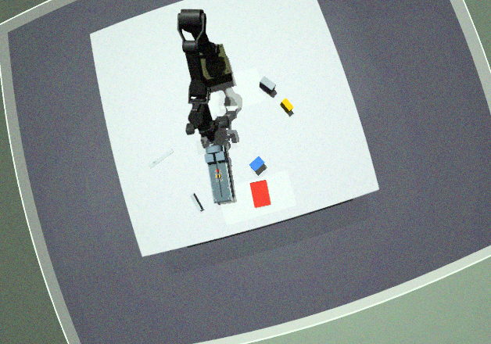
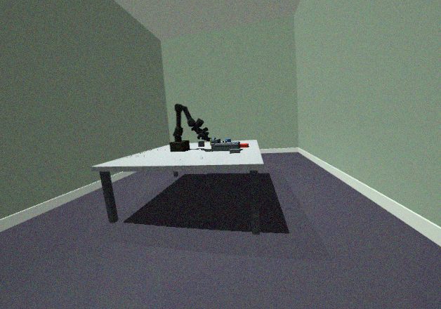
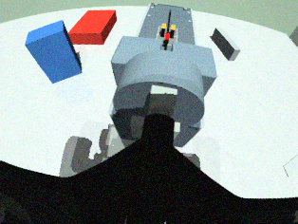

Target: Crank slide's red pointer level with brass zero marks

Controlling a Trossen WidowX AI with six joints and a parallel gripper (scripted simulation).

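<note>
The grey-blue machine (image 1: 222,191) (image 2: 225,146) (image 3: 185,28) lies lengthwise away from the arm, its round crank housing (image 1: 213,148) (image 3: 158,73) at the near end. The red pointer (image 1: 217,170) (image 3: 167,36) sits on the centre line of the slot, a little nearer to the arm than the two brass zero marks (image 1: 218,176) (image 3: 163,27), so it is not level with them. My gripper (image 1: 209,138) (image 2: 208,139) (image 3: 153,146) is at the near end of the machine, shut on the crank handle. The handle itself is mostly hidden behind the black fingers.
A blue block (image 1: 256,163) (image 3: 54,52) and a red block (image 1: 260,193) (image 3: 95,24) lie to one side of the machine. A thin dark-sided block (image 1: 198,202) (image 3: 225,45) lies on the other. A grey block (image 1: 267,83) and a yellow block (image 1: 286,104) are farther off.
</note>
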